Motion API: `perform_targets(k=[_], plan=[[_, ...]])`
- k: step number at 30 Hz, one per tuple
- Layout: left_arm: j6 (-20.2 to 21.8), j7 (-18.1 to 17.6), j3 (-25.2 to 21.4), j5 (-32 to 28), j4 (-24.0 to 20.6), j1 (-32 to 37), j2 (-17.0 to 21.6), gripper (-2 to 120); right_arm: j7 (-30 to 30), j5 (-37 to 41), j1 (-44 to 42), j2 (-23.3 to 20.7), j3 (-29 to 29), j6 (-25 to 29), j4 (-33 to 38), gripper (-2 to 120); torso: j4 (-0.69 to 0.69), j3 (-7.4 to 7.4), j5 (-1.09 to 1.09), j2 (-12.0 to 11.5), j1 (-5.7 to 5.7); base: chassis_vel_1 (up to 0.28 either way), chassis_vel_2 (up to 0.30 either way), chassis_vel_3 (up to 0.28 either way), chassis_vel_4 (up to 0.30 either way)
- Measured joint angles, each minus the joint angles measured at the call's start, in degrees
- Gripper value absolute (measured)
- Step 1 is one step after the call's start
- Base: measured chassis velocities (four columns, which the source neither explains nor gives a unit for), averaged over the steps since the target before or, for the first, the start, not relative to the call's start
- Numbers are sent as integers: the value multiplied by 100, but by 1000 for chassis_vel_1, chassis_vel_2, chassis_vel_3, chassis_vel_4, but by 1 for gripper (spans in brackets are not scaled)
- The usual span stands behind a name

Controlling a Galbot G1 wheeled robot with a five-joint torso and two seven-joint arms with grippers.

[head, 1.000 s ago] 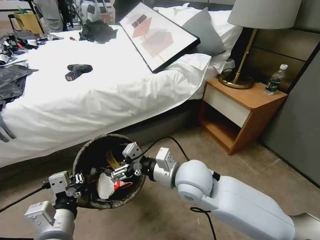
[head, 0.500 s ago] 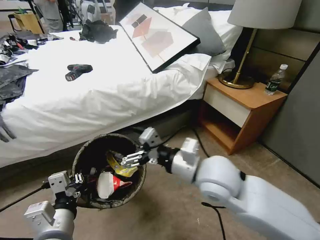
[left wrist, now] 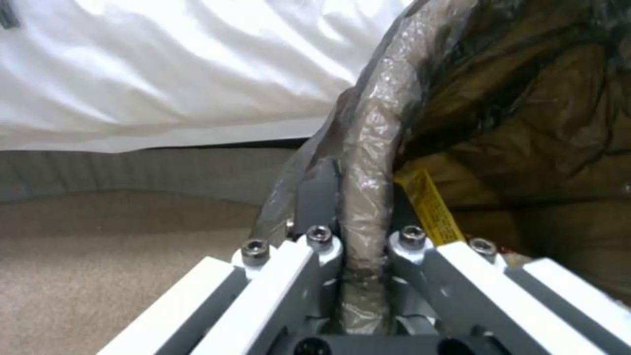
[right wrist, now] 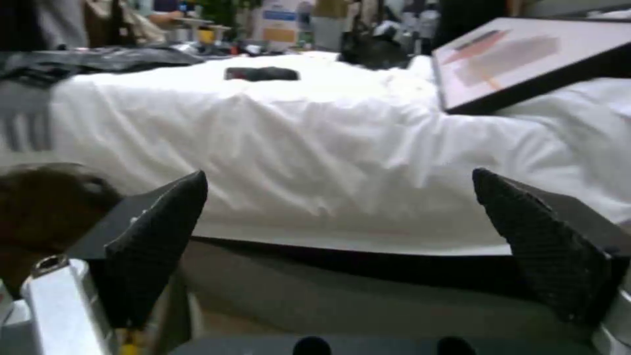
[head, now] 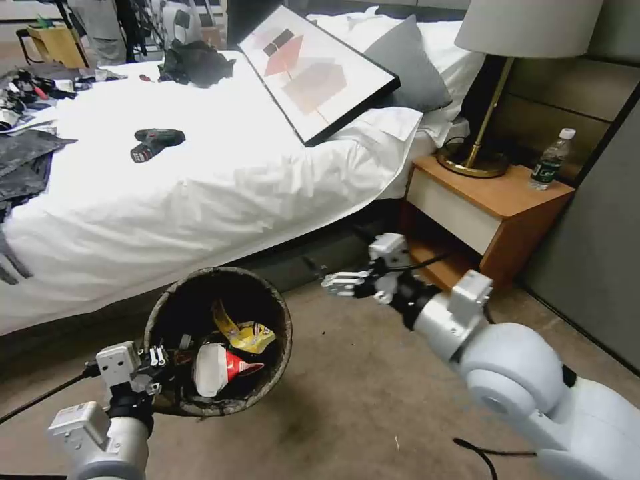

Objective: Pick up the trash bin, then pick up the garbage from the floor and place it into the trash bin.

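Carpeted floor (head: 347,400) beside bed (head: 200,180) | left gripper (left wrist: 362,256) clenched on trash bin (head: 270,373) near rim, holding it mouth-up to receive litter | garbage inside: one red-and-white carton (head: 217,369), one yellow wrapper (head: 247,333) | right gripper (head: 333,283) released, empty, apart from bin's far-right rim | nightstand (head: 493,213): one bottle (head: 551,160), one lamp (head: 493,100)

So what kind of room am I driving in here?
Most likely a bedroom, maybe a hotel room: a bed with white sheets, a wooden nightstand with a lamp, and carpet underfoot.
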Motion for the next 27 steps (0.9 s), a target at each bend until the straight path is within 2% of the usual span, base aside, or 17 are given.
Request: perform_targets(k=[6,10,11,15,19,23,27], plan=[[0,4,4,0,0,1,28,3,-314,-877,-1021,328,637,376,-23,100,0,0,-1,0,0,0,0,0,0],[0,7,1,0,0,14,48,3,-618,-1641,-1931,1050,1251,572,-5,100,-1,0,0,0,0,0,0,0,0],[0,7,1,0,0,14,48,3,-618,-1641,-1931,1050,1251,572,-5,100,-1,0,0,0,0,0,0,0,0],[0,8,-5,0,0,43,88,3,-783,-2149,-2524,1663,1651,759,76,100,0,0,-2,0,0,0,0,0,0],[0,9,-6,2,0,56,104,3,-839,-2404,-2808,1927,1803,917,110,100,-1,0,-1,0,0,0,0,0,0],[0,11,1,20,0,79,113,3,-938,-2970,-3309,2419,1920,1296,152,100,0,0,-2,0,0,0,0,0,0],[16,10,15,24,0,89,106,3,-950,-3190,-3570,2743,1878,1470,158,100,0,0,-1,0,0,0,0,0,0]])
